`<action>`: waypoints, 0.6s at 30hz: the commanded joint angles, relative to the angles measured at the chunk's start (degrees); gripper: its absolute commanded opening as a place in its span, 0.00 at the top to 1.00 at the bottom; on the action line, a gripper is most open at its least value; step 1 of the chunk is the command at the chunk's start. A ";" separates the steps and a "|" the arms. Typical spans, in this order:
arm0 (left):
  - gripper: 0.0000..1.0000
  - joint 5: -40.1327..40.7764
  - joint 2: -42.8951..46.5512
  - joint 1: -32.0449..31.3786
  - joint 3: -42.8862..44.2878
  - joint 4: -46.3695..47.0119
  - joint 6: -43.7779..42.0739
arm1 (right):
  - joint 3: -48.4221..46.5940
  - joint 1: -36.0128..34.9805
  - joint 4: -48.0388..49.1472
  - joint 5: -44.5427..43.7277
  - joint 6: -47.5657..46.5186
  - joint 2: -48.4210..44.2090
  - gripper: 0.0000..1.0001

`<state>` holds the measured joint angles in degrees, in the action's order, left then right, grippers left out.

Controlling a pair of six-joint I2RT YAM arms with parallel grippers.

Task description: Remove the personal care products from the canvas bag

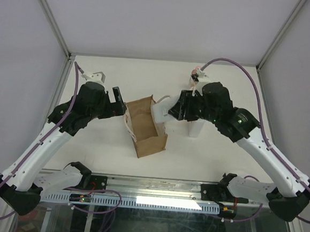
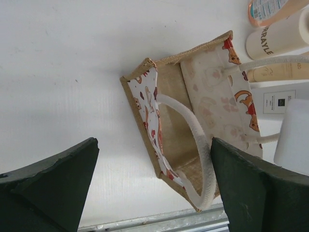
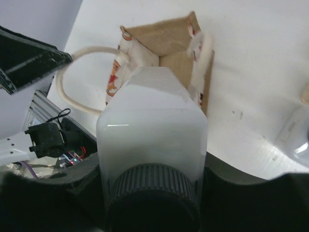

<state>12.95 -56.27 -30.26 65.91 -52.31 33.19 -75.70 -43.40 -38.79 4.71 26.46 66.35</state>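
The canvas bag (image 1: pixel 147 127) is a small, boxy tan-brown tote standing upright and open-topped near the middle of the white surface (image 1: pixel 194 162). Its white side panels carry red and orange marks, and it has thin white loop handles. The right end effector (image 3: pixel 152 183) is clenched on a white rectangular bottle (image 3: pixel 152 125) with a ribbed dark grey cap (image 3: pixel 152 195). In the top view that bottle is held at the bag's right rim, by the far corner. The left end effector (image 1: pixel 119 101) is released, its fingers (image 2: pixel 53 188) spread wide just beside the bag's left side and gripping nothing. From the left wrist, the part of the bag's inside that shows is brown weave and a pale side panel with faint marks, with one handle (image 2: pixel 193 140) arching across the opening. That view also shows products standing on the surface beyond the bag: an orange bottle (image 2: pixel 265 8), a cream bottle (image 2: pixel 277 38) with printed lettering, and a second white bottle (image 2: pixel 279 101) with a small dark label. In the top view most of these are hidden under the right arm. The right wrist view alone shows the held bottle's cap up close, with the bag's open top beyond it.
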 commanded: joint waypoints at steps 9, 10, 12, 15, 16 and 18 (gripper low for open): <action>0.01 -1.63 3.68 0.64 -3.81 5.15 2.17 | 7.31 0.13 -10.81 -9.62 2.99 -20.00 0.97; 0.01 -1.56 4.08 0.64 -4.18 5.17 2.34 | 7.82 0.15 -13.14 -10.51 3.19 -20.17 0.97; 0.01 -1.47 4.73 0.64 -4.75 5.12 2.63 | 9.51 0.14 -17.03 -12.11 3.18 -20.13 0.97; 0.01 -1.36 5.35 0.64 -4.92 5.05 2.84 | 12.87 0.15 -20.28 -15.88 3.47 -18.99 0.97; 0.01 -1.37 5.30 0.64 -4.62 4.91 2.97 | 14.00 0.15 -20.38 -17.04 3.86 -18.16 0.97; 0.01 -1.22 5.22 0.64 -3.96 4.51 3.02 | 16.25 0.15 -18.36 -18.56 4.12 -16.60 0.98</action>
<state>11.86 -52.03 -30.26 60.99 -49.89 35.27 -61.06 -43.33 -62.30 -8.01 28.67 48.14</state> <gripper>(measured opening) 0.992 0.511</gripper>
